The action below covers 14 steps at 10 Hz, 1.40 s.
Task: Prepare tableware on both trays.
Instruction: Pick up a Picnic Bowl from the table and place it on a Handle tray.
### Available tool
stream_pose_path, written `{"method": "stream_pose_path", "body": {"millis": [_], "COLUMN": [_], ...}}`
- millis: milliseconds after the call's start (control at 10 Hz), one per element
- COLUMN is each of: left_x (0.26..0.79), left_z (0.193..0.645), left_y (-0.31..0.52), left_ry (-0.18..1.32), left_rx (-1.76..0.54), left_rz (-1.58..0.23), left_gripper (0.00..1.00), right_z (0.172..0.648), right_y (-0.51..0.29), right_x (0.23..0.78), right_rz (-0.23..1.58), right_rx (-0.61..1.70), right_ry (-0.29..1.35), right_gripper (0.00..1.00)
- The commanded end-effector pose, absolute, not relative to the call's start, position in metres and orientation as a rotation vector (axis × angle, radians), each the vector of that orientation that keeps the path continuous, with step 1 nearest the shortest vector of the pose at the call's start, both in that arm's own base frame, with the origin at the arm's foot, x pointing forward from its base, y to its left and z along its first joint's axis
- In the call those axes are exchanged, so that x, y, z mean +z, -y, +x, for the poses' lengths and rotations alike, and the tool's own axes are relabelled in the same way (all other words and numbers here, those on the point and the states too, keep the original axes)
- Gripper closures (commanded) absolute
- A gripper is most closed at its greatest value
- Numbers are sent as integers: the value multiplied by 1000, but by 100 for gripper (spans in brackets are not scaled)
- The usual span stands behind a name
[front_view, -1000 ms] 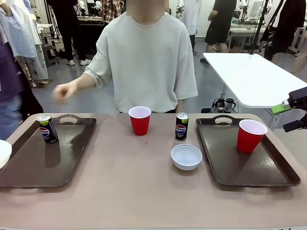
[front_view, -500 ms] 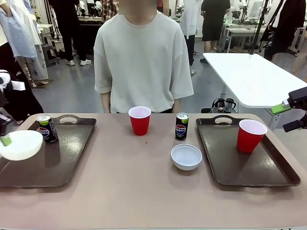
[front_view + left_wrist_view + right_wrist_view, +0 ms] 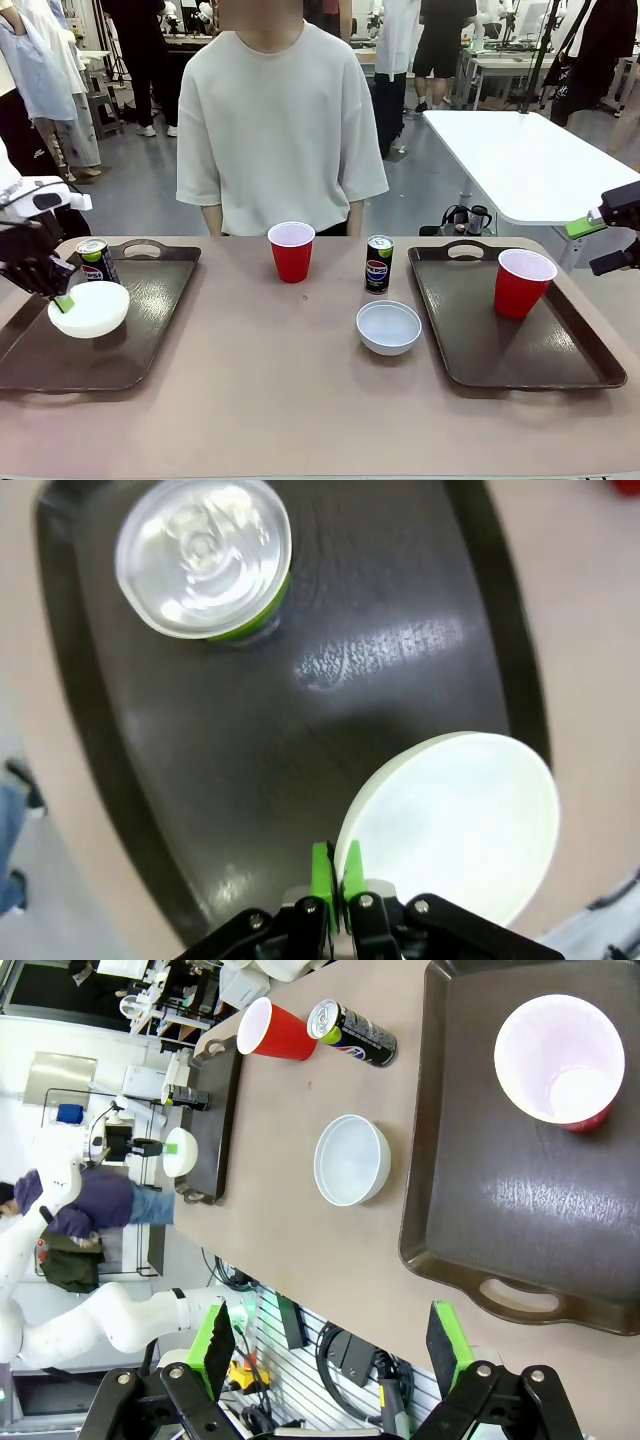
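Observation:
My left gripper (image 3: pixel 62 298) is shut on the rim of a small white bowl (image 3: pixel 90 308), holding it low over the left tray (image 3: pixel 150 330) just in front of a Pepsi can (image 3: pixel 95 262). In the left wrist view the green pads (image 3: pixel 322 872) pinch the bowl (image 3: pixel 455 825) beside the can (image 3: pixel 205 555). A red cup (image 3: pixel 291 250), a second can (image 3: pixel 379 263) and another white bowl (image 3: pixel 389 327) stand on the table between the trays. The right tray (image 3: pixel 470 350) holds a red cup (image 3: pixel 524 283). My right gripper (image 3: pixel 598 245) hovers open off that tray's far right side, its fingers (image 3: pixel 445 1345) spread wide.
A person in a pale T-shirt (image 3: pixel 280 120) stands at the far edge of the table, arms down. A white table (image 3: pixel 520 160) stands behind on the right. Bare tabletop (image 3: pixel 260 400) lies in front between the trays.
My left gripper has carried the white bowl in from the left edge to over the left tray. The person lowered an arm and shifted a little to the left. The right gripper has not moved.

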<state>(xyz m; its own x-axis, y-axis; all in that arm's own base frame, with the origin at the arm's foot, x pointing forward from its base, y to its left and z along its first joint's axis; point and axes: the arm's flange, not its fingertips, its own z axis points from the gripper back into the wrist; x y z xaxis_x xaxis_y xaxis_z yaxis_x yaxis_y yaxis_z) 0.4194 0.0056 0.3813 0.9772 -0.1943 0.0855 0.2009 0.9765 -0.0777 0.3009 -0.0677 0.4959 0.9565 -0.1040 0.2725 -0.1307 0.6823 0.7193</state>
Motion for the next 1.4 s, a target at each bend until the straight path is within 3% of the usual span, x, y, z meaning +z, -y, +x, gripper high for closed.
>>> {"method": "stream_pose_path", "body": {"millis": [0,300,400,500,600,700,800,1000,1100,1300], "left_x": [359,341,342,344,352,357,365,385,401,436], "left_z": [423,426,423,423,420,420,417,409,404,393], "left_y": [1,-2,-4,-2,-3,-3,-4,-3,-3,-1], "left_ry": [90,78,75,79,81,78,72,31,14,-7], "left_rx": [-185,-187,-191,-192,-192,-200,-206,-225,-243,-280], "left_rz": [-92,-69,-70,-80,-87,-100,-114,-153,-186,-335], "left_gripper": [96,96,57,36,0,16,0,0,34,14], "right_z": [304,304,304,304,304,304,304,304,304,304], "right_y": [68,68,68,68,68,68,68,68,68,68], "right_x": [495,495,495,495,495,495,495,495,495,495], "right_rz": [850,850,850,850,850,850,850,850,850,850], "right_rx": [23,23,23,23,23,23,23,23,23,23], "right_ry": [313,313,313,313,313,313,313,313,313,313], "right_gripper": [0,0,0,0,0,0,0,0,0,0]}}
